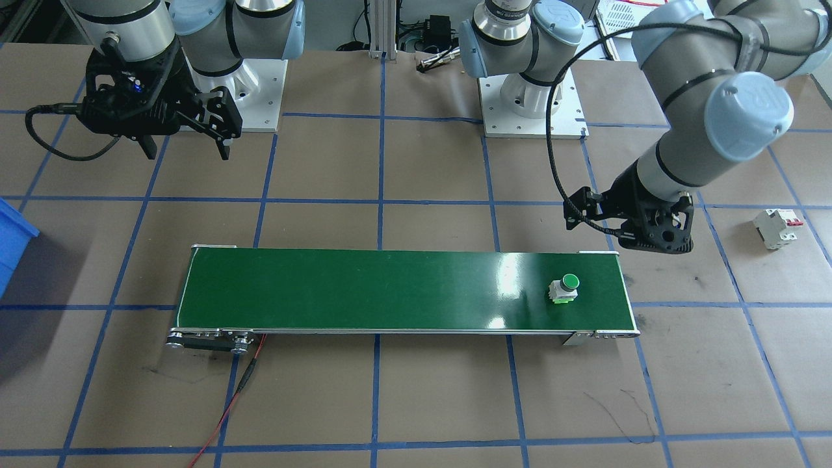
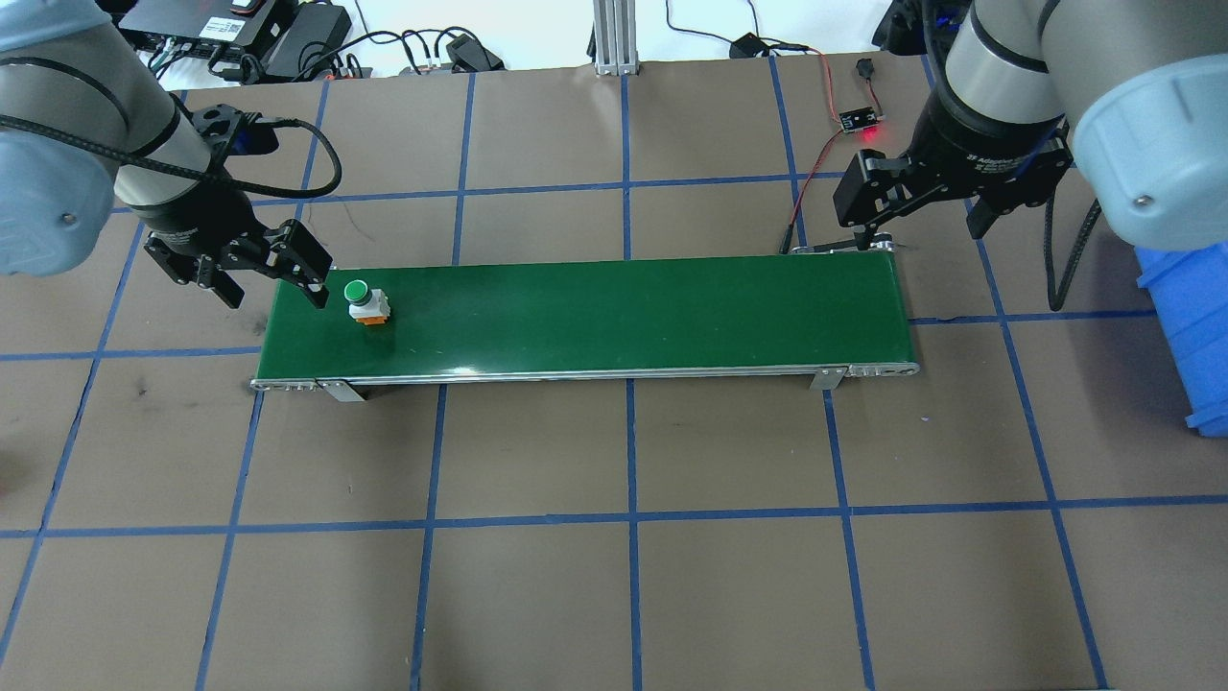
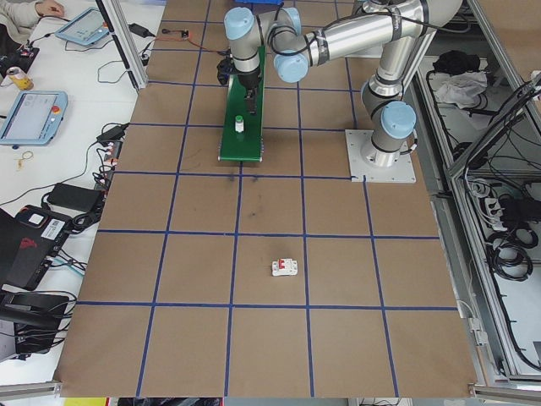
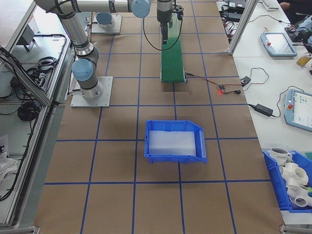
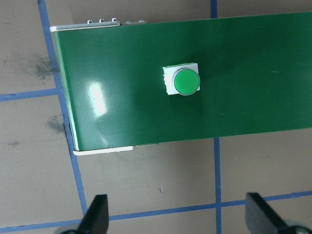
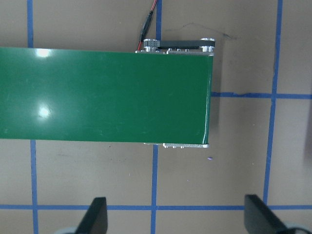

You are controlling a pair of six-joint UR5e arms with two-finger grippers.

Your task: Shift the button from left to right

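While the button (image 2: 360,296) sits upright on the belt (image 2: 624,312), both the left gripper (image 2: 273,278) and right gripper (image 2: 926,216) hang spread wide, holding nothing.

The button (image 2: 365,301) has a bright green round cap on a white-grey cube base, with an orange edge low on the base in the overhead view and light green trim in the front-facing one. It stands on a dark glossy green conveyor belt (image 2: 614,312) with silver metal rails and white glare spots. The bench (image 2: 614,576) is brown, crossed by a grid of blue tape lines, with a few dark smudges. Both arms are silver-grey with pale blue joint caps; the left gripper (image 2: 269,285) and right gripper (image 2: 923,213) are black. A white circuit breaker (image 1: 777,228) carries a red lever. The bin (image 4: 174,141) is blue with a whitish floor. A red and black wire (image 1: 227,406) trails from the belt's end.
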